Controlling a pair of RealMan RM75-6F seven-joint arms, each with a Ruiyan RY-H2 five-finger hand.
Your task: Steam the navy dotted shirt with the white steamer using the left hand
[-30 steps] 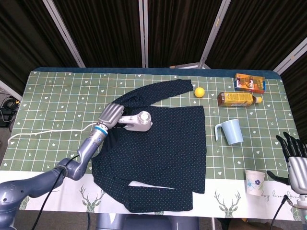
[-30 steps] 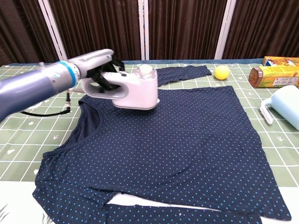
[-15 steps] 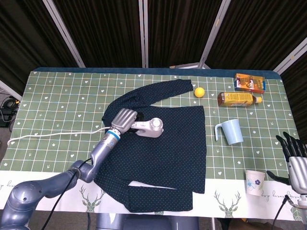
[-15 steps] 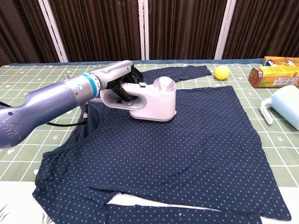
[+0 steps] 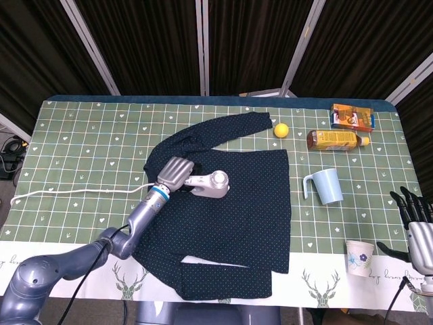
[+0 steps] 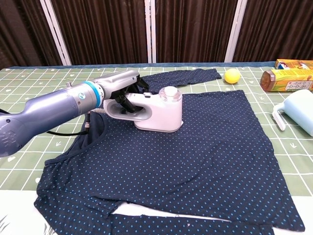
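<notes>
Shirt: the navy dotted shirt lies spread flat on the green checked table, one sleeve reaching toward 12 o'clock, collar at 9 o'clock in the head view.
Steamer: the white steamer rests on the shirt's upper chest, just at 3 o'clock of the collar; its round cap faces up.
Left hand: the left hand wraps the steamer's handle, fingers curled through the loop.
Cord: a white cord trails from the left hand toward 9 o'clock across the table.
Right hand: the right hand hangs off the table's edge at 4 o'clock, fingers spread, holding nothing.
Others: lemon, bottle and box at 2 o'clock; blue jug at 3 o'clock; paper cup at 4 o'clock.
</notes>
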